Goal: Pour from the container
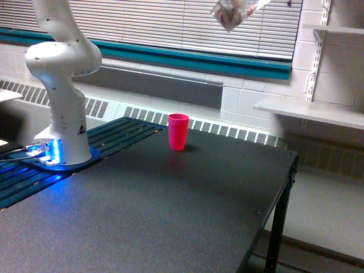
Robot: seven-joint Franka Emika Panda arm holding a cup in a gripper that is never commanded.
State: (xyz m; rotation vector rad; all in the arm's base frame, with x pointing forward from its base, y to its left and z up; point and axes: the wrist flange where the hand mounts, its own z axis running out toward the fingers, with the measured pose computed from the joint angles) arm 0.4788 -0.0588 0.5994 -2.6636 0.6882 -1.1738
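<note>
1. The white arm (60, 85) stands at the left of the frame on a base glowing blue.
2. It goes up past the top edge.
3. Its gripper and jaws are out of the frame.
</note>
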